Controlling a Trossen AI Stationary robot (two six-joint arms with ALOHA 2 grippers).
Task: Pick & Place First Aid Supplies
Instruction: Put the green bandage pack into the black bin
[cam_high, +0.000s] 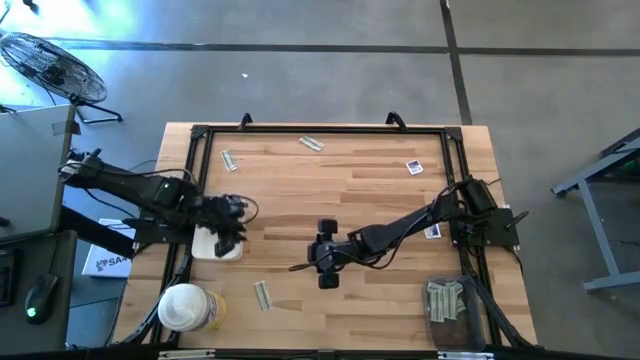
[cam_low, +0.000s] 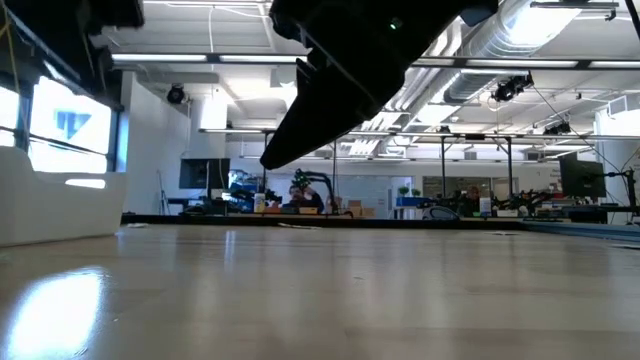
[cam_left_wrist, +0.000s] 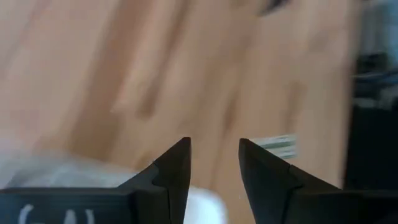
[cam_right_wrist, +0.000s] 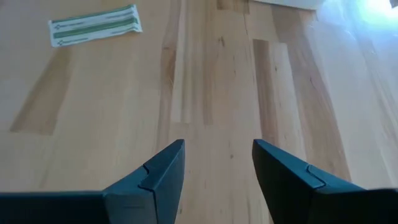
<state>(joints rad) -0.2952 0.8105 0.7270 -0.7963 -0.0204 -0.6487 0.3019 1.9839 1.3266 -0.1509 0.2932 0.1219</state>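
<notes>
First aid supplies lie scattered flat on the wooden table. Pale green strips are at the far left (cam_high: 229, 158), far middle (cam_high: 312, 143) and near left (cam_high: 262, 294). Square white packets lie at the far right (cam_high: 414, 167) and right (cam_high: 432, 232). My left gripper (cam_high: 228, 225) hangs open over the white tray (cam_high: 212, 248), with nothing between its fingers (cam_left_wrist: 214, 144). My right gripper (cam_high: 325, 265) stands open above bare wood at mid-table (cam_right_wrist: 217, 146). The near-left strip (cam_right_wrist: 95, 25) lies ahead of it, also seen in the left wrist view (cam_left_wrist: 278, 146).
A round white-lidded tub (cam_high: 185, 308) stands at the near left corner. A pile of strips (cam_high: 445, 298) lies on a dark holder at the near right. A black frame (cam_high: 320, 130) runs round the table's edges. Bare wood lies between the two grippers.
</notes>
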